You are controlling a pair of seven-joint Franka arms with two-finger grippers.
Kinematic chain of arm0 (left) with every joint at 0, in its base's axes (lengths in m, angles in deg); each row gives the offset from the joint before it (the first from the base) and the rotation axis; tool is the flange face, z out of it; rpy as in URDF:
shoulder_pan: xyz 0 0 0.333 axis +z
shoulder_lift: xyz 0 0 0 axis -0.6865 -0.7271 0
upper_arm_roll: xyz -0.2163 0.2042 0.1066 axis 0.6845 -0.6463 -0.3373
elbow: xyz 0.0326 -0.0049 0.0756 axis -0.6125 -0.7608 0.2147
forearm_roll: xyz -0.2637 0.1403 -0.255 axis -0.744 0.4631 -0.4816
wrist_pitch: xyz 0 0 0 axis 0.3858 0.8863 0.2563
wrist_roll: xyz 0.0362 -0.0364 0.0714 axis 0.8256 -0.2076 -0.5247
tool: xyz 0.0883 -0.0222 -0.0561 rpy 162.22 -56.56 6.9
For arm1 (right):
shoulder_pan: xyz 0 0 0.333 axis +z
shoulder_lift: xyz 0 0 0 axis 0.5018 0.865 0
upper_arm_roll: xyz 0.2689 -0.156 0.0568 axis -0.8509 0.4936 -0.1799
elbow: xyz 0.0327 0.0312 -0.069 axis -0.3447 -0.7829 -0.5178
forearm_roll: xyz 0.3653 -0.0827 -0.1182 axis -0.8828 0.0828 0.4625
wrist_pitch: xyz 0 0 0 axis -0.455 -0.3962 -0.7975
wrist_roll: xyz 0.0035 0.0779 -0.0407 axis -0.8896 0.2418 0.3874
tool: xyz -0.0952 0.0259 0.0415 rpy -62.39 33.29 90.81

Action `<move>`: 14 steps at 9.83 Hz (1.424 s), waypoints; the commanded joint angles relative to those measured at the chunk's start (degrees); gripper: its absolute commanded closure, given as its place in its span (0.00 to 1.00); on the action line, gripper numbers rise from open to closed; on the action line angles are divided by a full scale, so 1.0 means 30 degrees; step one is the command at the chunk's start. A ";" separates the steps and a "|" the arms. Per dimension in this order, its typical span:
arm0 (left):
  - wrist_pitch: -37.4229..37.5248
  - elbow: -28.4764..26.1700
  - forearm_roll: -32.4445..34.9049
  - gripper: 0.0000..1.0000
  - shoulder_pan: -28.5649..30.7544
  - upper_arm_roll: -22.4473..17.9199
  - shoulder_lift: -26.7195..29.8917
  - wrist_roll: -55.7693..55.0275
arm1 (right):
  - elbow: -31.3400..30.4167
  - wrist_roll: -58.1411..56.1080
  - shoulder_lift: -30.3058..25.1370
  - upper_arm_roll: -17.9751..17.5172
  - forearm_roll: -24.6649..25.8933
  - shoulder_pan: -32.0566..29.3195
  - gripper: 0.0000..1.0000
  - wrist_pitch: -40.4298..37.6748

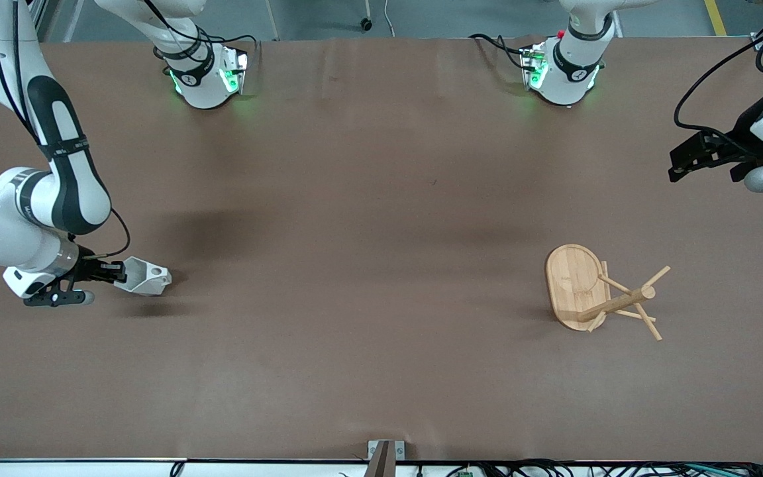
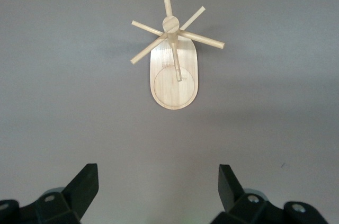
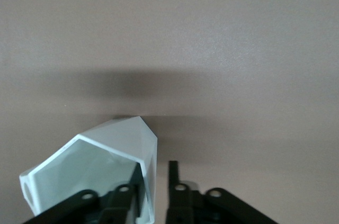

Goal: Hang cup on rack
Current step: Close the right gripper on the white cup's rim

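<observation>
A brown table (image 1: 381, 371) lies under everything, cables (image 1: 620, 469) along its near edge.

Bare table (image 1: 355, 265) separates the cup (image 1: 146, 277) from the rack (image 1: 597, 295), well apart.

Upright rack (image 2: 174, 78) on the table (image 2: 275, 107), left gripper (image 2: 159, 188) jaws wide apart above.
</observation>
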 commanded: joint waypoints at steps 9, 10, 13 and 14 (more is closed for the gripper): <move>0.0366 0.0035 0.0103 0.00 -0.0231 0.0197 -0.0407 0.0094 | -0.0253 -0.0767 -0.0215 -0.0427 -0.1969 -0.0217 1.00 -0.0031; 0.0366 0.0035 0.0103 0.00 -0.0202 0.0197 -0.0407 0.0123 | -0.0253 -0.0738 -0.0273 -0.0427 -0.1969 -0.0217 1.00 -0.0148; 0.0366 0.0035 0.0103 0.00 -0.0202 0.0197 -0.0407 0.0123 | -0.0047 -0.0708 -0.1790 -0.0398 -0.4008 -0.0071 1.00 -0.2075; 0.0366 0.0035 0.0132 0.00 -0.0231 0.0226 -0.0407 0.0123 | 0.0069 -0.0621 -0.2464 -0.0427 -0.4716 0.0133 1.00 -0.2779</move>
